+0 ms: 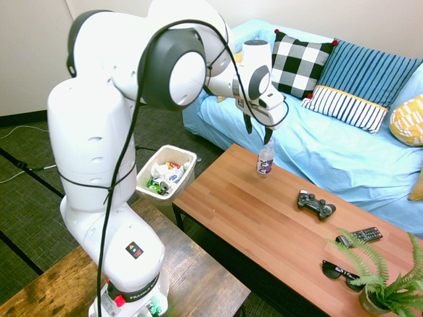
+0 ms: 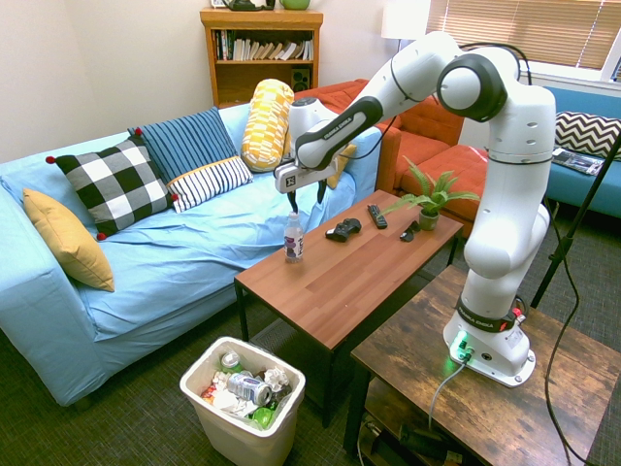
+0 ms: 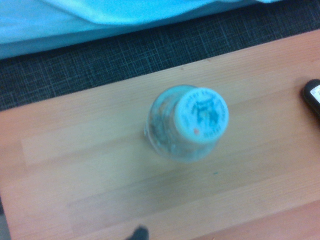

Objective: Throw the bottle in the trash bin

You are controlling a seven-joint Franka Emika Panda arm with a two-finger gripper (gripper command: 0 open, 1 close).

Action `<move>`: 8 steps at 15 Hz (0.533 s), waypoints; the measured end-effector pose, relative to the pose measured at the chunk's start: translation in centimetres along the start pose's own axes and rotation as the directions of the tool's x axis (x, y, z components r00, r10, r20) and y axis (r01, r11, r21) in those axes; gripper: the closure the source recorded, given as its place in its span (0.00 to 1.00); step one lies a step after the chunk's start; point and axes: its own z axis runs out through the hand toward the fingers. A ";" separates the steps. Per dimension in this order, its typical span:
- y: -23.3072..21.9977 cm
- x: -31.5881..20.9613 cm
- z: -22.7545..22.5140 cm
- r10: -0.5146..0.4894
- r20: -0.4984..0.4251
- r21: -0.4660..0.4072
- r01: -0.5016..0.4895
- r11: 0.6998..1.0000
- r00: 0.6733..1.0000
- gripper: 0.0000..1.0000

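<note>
1. End effector (image 2: 305, 199): points straight down above the bottle, its two dark fingers spread wide and nothing between them; it holds nothing and does not appear to touch the bottle, hanging just over the cap
2. Wrist view: the pale cap of the bottle (image 3: 202, 115) sits near the centre, though the end effector is not yet lined up for a grasp from above
3. Bottle (image 1: 265, 160): stands upright on the desk (image 1: 264, 224), near the corner closest to the sofa (image 2: 146, 262); its upright pose leaves the neck and cap free on all sides, so a top-down grip seems the natural approach
4. Trash bin (image 1: 166, 173): stands on the floor just beside the desk's short end, open top upward, already holding cans and crumpled wrappers; its place below the desk edge should allow a short carry and a drop
5. Other items on the desk, well apart from the bottle: game controller (image 1: 316, 204), remote (image 1: 359, 235), sunglasses (image 1: 340, 274), potted fern (image 1: 386, 281)
</note>
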 end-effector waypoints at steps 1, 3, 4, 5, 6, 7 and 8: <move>-0.9 0.7 1.3 0.016 -0.003 -0.005 -0.016 1.000 1.000 0.00; -2.4 1.7 3.6 0.037 -0.009 -0.017 -0.037 0.999 0.999 0.00; -3.0 2.0 4.7 0.041 -0.012 -0.024 -0.042 0.999 0.999 0.00; -3.5 2.0 5.7 0.043 -0.013 -0.033 -0.043 0.999 0.999 0.00; -4.0 1.9 6.8 0.045 -0.012 -0.042 -0.046 0.998 0.999 0.00; -4.4 1.9 7.7 0.048 -0.008 -0.048 -0.048 0.998 0.999 0.00; -4.6 1.8 8.4 0.050 -0.005 -0.052 -0.050 0.997 0.999 1.00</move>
